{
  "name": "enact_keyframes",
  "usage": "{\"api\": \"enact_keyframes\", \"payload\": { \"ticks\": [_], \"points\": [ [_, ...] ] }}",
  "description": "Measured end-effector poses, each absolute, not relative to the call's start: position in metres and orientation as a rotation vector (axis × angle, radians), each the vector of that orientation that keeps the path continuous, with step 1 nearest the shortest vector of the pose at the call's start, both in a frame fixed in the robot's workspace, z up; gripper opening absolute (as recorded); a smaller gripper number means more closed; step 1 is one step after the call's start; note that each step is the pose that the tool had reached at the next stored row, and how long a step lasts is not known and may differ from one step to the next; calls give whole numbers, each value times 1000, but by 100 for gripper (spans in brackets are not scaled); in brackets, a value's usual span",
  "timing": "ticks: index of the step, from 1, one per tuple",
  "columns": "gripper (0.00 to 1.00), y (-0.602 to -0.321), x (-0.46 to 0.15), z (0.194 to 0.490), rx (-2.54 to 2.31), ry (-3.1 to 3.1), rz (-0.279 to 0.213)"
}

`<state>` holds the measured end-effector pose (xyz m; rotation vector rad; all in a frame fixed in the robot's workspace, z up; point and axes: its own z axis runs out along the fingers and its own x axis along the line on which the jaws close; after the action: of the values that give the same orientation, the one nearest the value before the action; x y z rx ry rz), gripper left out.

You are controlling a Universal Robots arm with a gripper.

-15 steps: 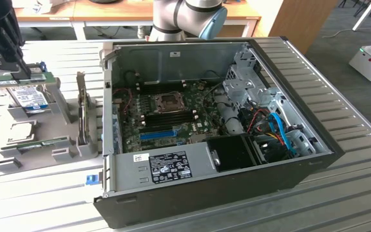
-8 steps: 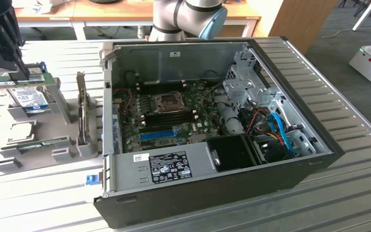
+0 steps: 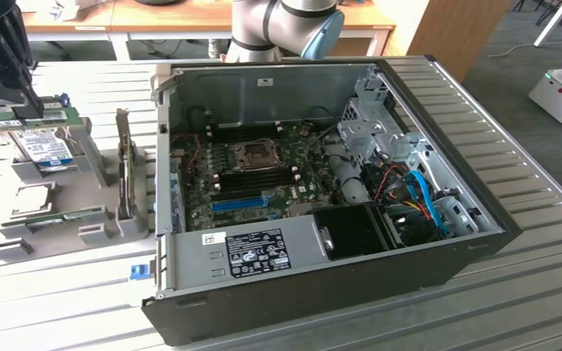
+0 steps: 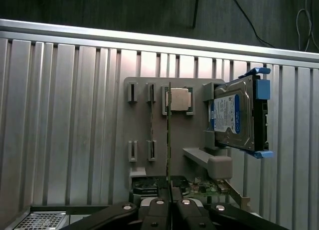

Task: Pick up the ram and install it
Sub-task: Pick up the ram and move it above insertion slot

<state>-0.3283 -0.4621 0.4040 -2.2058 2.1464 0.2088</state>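
The ram [image 3: 55,115] is a long thin green stick held level above the grey parts holder [image 3: 85,142], at the exterior view's left. My black gripper [image 3: 29,107] is shut on it from above. In the wrist view the ram [image 4: 168,135] appears edge-on as a thin line running out from between my closed fingers [image 4: 158,206], with the gripper [image 4: 169,204] pinching it. The open computer case [image 3: 476,241] lies to the exterior view's right of the holder, its motherboard [image 3: 301,186] facing up with dark memory slots [image 3: 252,175] beside the processor socket [image 3: 257,153].
The holder also carries a hard drive [image 3: 43,150] with blue rails [image 4: 263,90], a processor chip [image 4: 178,99], another green stick [image 3: 56,218] and a dark upright expansion card [image 3: 123,172]. A blue slot [image 3: 237,202] sits on the motherboard. The arm's base [image 3: 276,25] stands behind the case.
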Motion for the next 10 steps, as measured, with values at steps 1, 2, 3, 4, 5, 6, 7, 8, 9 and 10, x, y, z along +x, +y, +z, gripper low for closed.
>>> {"api": "enact_keyframes", "payload": {
  "ticks": [1,2,3,4,5,6,7,8,9,10],
  "points": [
    [12,-462,-328,405,-2206,2147,209],
    [12,-462,-328,406,-2207,2147,208],
    [12,-462,-328,408,-2207,2148,208],
    [12,-462,-327,409,-2208,2149,208],
    [12,-462,-327,409,-2208,2149,208],
    [12,-462,-327,409,-2208,2149,208],
    [12,-462,-327,409,-2208,2149,208],
    [12,-462,-327,409,-2208,2149,208],
    [12,-462,-327,409,-2208,2149,208],
    [12,-462,-326,410,-2208,2149,208]
  ]
}}
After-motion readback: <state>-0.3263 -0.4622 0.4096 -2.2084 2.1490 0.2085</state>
